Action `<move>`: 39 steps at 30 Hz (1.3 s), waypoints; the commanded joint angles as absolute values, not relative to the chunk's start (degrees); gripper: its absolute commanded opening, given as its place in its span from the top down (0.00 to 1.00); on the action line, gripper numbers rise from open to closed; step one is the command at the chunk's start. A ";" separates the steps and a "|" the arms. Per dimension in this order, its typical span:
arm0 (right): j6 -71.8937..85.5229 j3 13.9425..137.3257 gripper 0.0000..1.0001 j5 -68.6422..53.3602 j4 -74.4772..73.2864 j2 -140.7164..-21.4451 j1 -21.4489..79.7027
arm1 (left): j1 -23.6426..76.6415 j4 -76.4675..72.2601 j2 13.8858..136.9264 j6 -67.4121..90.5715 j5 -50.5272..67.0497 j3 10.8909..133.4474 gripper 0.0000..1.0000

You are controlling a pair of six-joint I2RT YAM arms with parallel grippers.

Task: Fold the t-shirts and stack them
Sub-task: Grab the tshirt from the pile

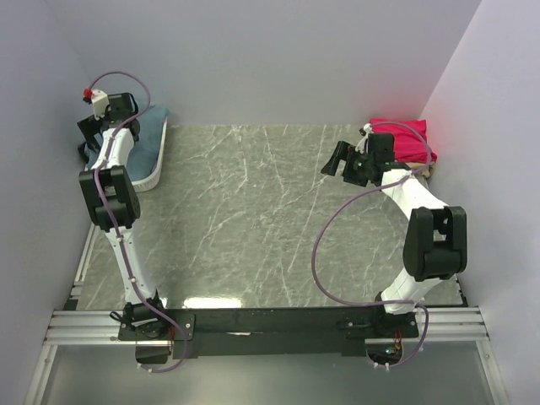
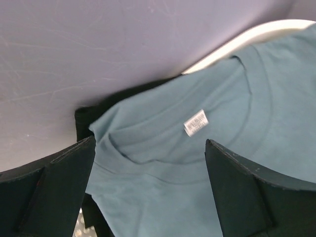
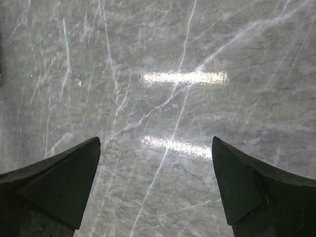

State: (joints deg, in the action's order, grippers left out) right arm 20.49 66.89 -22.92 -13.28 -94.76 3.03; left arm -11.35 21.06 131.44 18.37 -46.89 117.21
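Top external, teal t-shirt (image 1: 152,123) in white basket (image 1: 157,172), crimson t-shirt (image 1: 407,143) far right, both jaws spread wide

teal t-shirt (image 1: 150,126) — heaped, neck label showing, far-left corner | crimson-pink t-shirt (image 1: 409,140) — bunched, far-right corner

Teal t-shirt (image 1: 152,131) and crimson t-shirt (image 1: 412,145) — each partly hidden from above.

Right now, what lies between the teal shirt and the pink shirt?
Top view: the basket rim, bare table, then the right gripper near the pink shirt.
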 commanded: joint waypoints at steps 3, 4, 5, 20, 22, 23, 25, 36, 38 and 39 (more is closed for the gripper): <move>19.42 69.26 0.00 -25.66 -12.83 -94.92 3.34 | -12.39 19.51 135.17 17.92 -48.88 116.20 0.02; 19.51 69.26 0.00 -25.84 -12.57 -94.83 3.34 | -13.18 19.60 135.44 19.50 -47.91 116.02 0.02; 19.51 69.17 0.00 -25.67 -12.74 -94.83 3.34 | -13.53 19.86 135.70 20.38 -46.94 115.75 0.03; 19.95 68.56 0.00 -27.69 -11.78 -95.71 3.52 | -15.73 20.92 133.60 25.31 -39.73 113.03 0.99; 19.78 68.56 0.00 -27.95 -11.86 -95.89 3.43 | -15.38 19.69 130.27 25.14 -38.59 110.75 0.99; 19.86 68.55 0.00 -27.86 -11.78 -95.89 3.51 | -15.21 18.56 128.95 24.79 -36.93 110.05 0.99; 19.69 68.47 0.00 -28.04 -11.69 -95.98 3.60 | -14.15 17.58 125.17 23.56 -36.39 108.55 0.99; 19.34 68.73 0.00 -29.97 -11.51 -97.12 4.39 | -10.56 23.44 111.80 19.08 -7.52 117.75 0.99; 19.25 68.73 0.00 -30.32 -11.43 -97.12 4.83 | -8.97 26.27 112.15 17.85 -5.02 122.24 0.99; 19.34 68.90 0.00 -30.41 -11.43 -97.03 4.92 | -6.70 26.89 112.06 16.10 -3.70 124.87 0.99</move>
State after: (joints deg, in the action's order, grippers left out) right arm 20.03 66.89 -28.71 -12.91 -96.86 3.95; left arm -11.20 24.51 116.38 20.47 -15.86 115.50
